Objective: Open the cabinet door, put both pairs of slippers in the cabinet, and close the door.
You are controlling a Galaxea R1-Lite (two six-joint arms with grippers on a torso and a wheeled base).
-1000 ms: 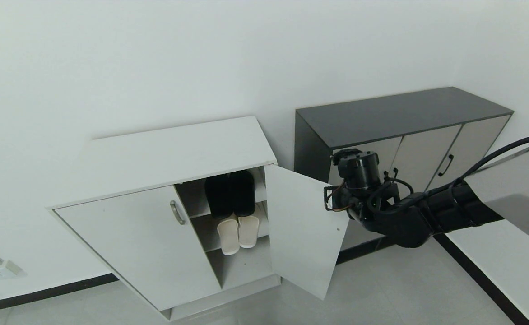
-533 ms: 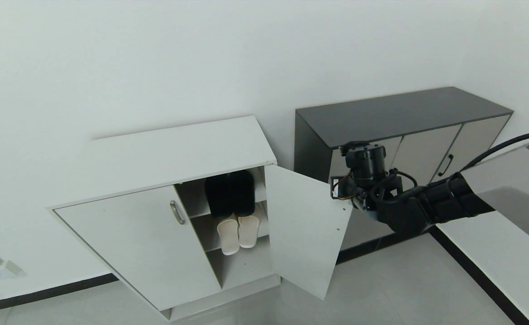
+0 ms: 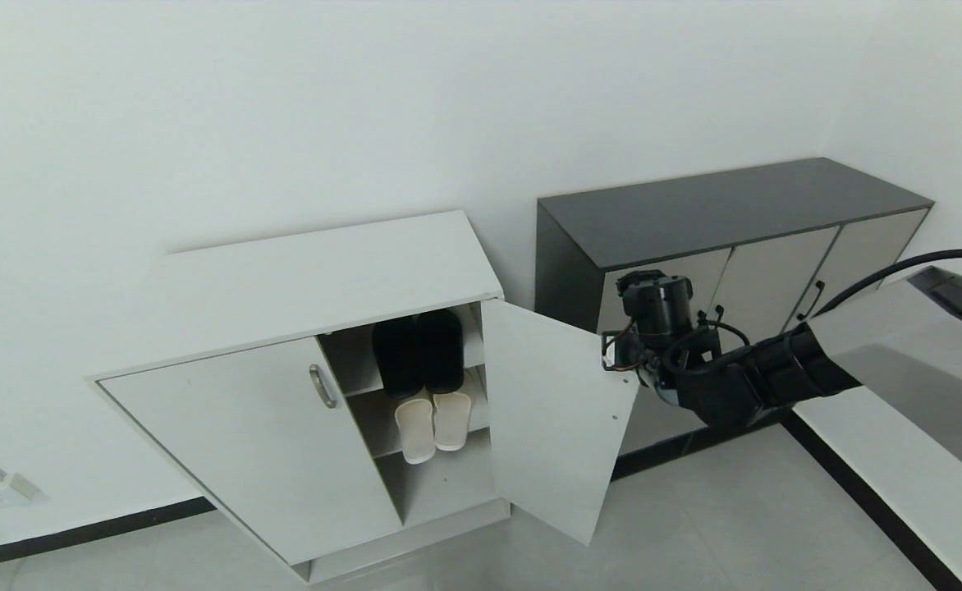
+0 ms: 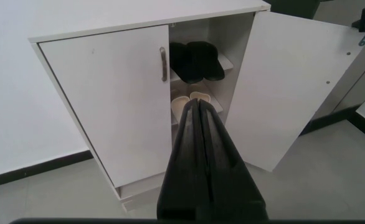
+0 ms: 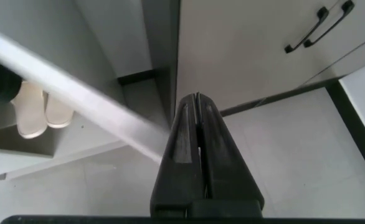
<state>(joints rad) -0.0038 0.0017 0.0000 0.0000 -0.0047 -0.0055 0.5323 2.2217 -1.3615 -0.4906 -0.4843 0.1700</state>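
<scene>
Slippers (image 3: 433, 423) inside the cabinet (image 3: 317, 271) — right jaws clenched, empty, beside its open door (image 3: 555, 419); left jaws clenched.

- In the cabinet (image 3: 317, 271), the upper slipper pair (image 3: 419, 349) lies one shelf above the lower slipper pair (image 3: 433, 423).
- The open door (image 3: 559, 419) stands right of them, the right claw (image 5: 197, 102) at its outer edge.
- A sideboard (image 3: 719, 205) stands farther right.

No legible text, label, brand, number or sign. White cabinet (image 3: 317, 271), open door (image 3: 559, 419), black slippers (image 3: 418, 351), white slippers (image 3: 433, 423), dark sideboard (image 3: 727, 201): plain surfaces, nothing readable.
</scene>
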